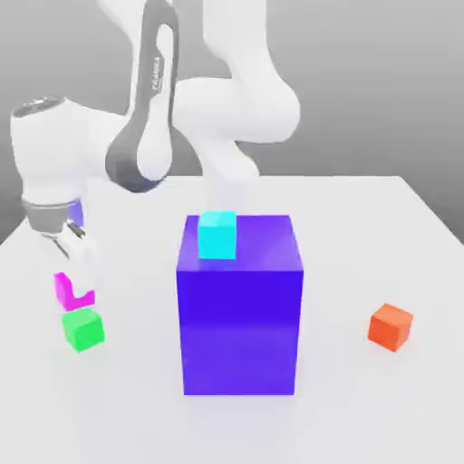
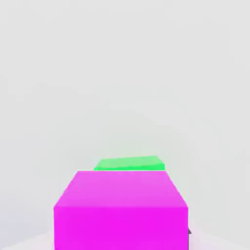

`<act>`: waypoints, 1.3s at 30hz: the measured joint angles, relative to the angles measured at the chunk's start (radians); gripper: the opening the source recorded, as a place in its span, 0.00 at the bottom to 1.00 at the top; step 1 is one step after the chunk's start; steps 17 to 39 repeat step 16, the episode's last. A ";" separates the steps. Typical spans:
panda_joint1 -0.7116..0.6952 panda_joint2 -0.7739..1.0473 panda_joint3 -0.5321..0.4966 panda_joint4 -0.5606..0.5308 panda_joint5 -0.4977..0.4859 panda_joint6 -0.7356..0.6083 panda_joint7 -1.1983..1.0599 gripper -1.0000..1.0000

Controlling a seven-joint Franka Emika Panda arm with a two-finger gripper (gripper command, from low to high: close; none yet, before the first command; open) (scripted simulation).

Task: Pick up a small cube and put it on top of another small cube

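The exterior view looks from in front of and above the white table [image 1: 362,399], angled down, far enough back to take in the big blue-violet block [image 1: 238,304] at centre and the arm's base behind it; to that block's left in this view lie the magenta cube [image 1: 71,290] and the green cube [image 1: 83,329]. The hand view sits very near the magenta cube [image 2: 121,210], looking down past it at the green cube [image 2: 129,163]; both views share these two cubes and the tabletop around them.
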 joint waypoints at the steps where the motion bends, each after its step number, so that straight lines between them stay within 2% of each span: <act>1: -0.010 0.035 0.025 0.001 0.052 0.030 -0.037 0.00; 2: -0.018 0.055 0.039 0.002 0.083 0.047 -0.058 1.00; 8: -0.023 0.066 0.047 0.002 0.098 0.056 -0.070 1.00; 11: -0.031 -0.001 0.026 0.000 -0.001 0.000 0.000 1.00; 16: -0.089 -0.160 0.046 -0.008 -0.160 -0.145 0.112 1.00; 39: -0.089 -0.160 0.046 -0.008 -0.160 -0.145 0.112 1.00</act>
